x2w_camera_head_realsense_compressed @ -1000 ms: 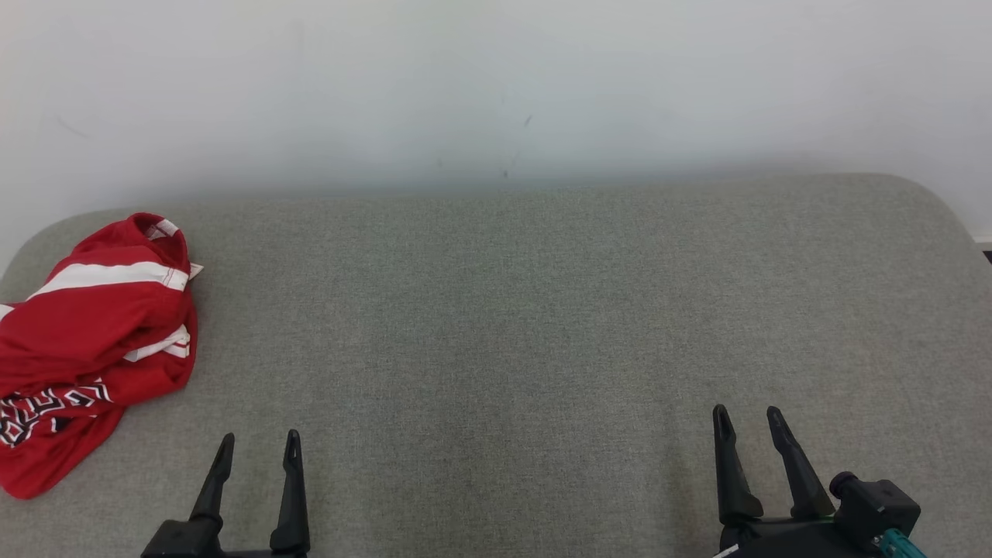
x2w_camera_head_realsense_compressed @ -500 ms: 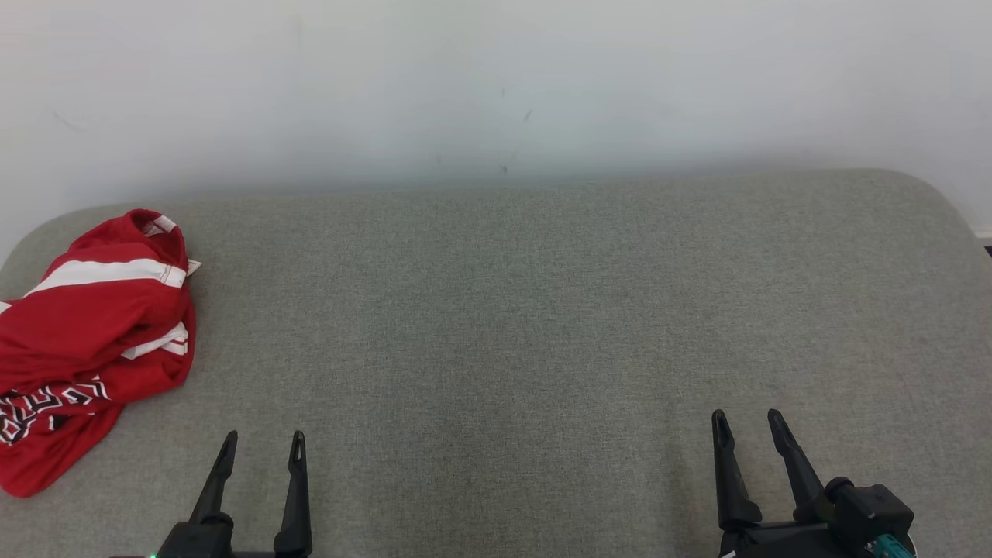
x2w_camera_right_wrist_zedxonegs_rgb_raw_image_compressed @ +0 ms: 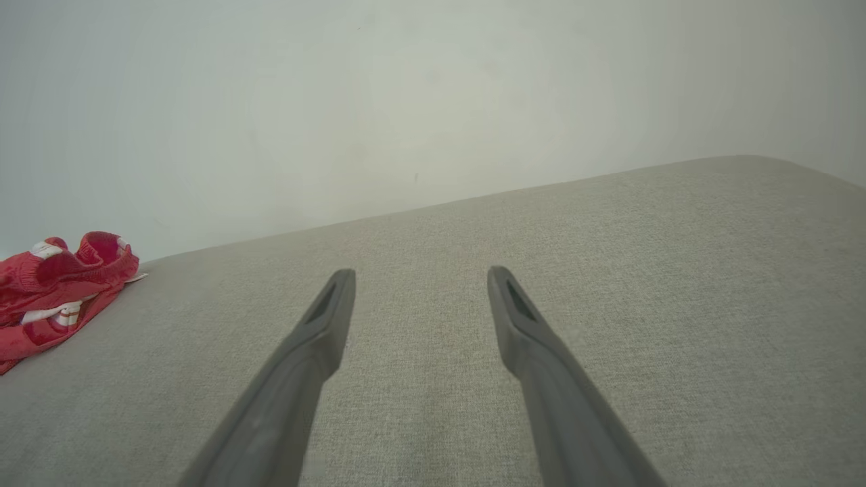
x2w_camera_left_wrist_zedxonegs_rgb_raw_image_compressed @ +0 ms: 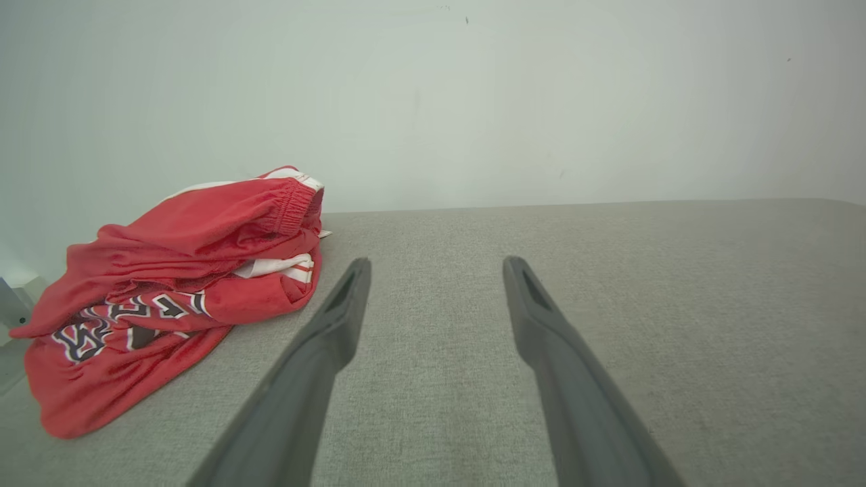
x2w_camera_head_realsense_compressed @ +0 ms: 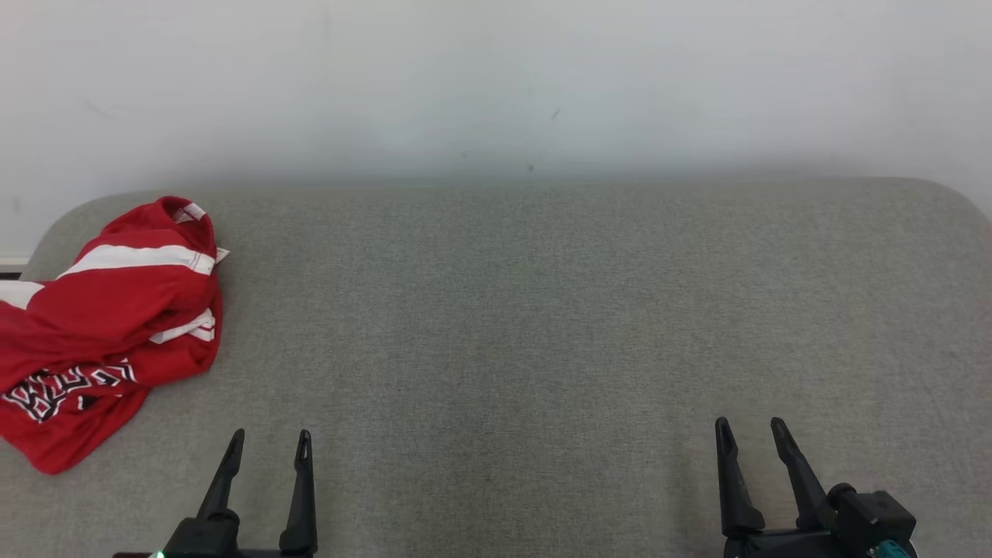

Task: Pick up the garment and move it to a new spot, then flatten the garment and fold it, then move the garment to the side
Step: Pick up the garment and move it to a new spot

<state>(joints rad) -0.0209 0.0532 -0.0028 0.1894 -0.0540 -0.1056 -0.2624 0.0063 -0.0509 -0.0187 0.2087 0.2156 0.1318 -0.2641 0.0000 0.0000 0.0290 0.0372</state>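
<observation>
The garment (x2w_camera_head_realsense_compressed: 108, 325) is a crumpled red pair of shorts with white stripes and black-and-white lettering, lying at the far left of the grey cushioned surface (x2w_camera_head_realsense_compressed: 542, 310). It sits at the left of the left wrist view, garment (x2w_camera_left_wrist_zedxonegs_rgb_raw_image_compressed: 176, 284), and at the far left edge of the right wrist view, garment (x2w_camera_right_wrist_zedxonegs_rgb_raw_image_compressed: 54, 291). My left gripper (x2w_camera_head_realsense_compressed: 270, 443) stands open near the front edge, to the right of and nearer than the garment, nothing between its fingers. My right gripper (x2w_camera_head_realsense_compressed: 750, 432) stands open at the front right, far from the cloth. Left gripper (x2w_camera_left_wrist_zedxonegs_rgb_raw_image_compressed: 436, 267) and right gripper (x2w_camera_right_wrist_zedxonegs_rgb_raw_image_compressed: 419, 277) both hover over bare fabric.
A plain white wall (x2w_camera_head_realsense_compressed: 496, 85) runs behind the surface. The surface's rounded corners show at the back left and back right, and a strip of floor edge (x2w_camera_head_realsense_compressed: 12, 263) lies beyond the left end.
The whole head picture has shifted a little right and up, so the camera has turned toward the left. My right gripper sits slightly lower in it. The garment has not moved.
</observation>
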